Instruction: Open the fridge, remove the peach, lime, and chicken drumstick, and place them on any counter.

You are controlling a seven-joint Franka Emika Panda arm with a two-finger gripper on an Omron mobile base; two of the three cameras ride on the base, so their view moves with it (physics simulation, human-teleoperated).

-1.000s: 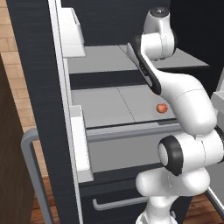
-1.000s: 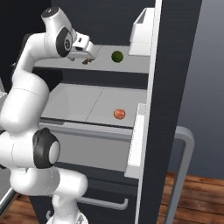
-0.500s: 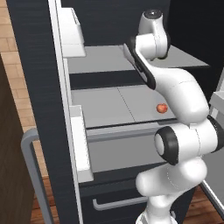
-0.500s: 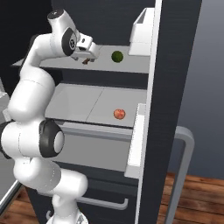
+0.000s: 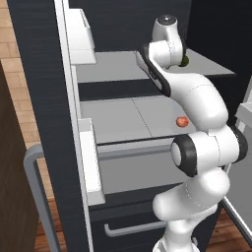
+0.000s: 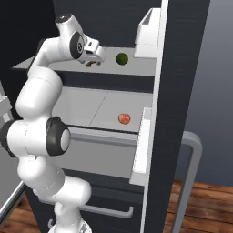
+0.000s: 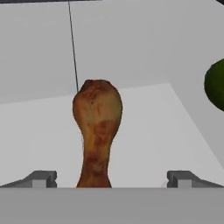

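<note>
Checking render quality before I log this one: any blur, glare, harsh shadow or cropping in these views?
Hand view: the chicken drumstick is soft-edged, lit flat with hardly a shadow; the lime is cut by the right edge. Left base view: even light, no glare; the arm covers most of the lime, the peach is small and soft. Right base view: the fridge interior goes dark at upper left.

- Glossy white arm [image 5: 197,98] of rounded, bulbous segments.
- Dark grey rings at each joint.
- Small white gripper [image 6: 93,49]; grey finger tips [image 7: 41,178].
</note>
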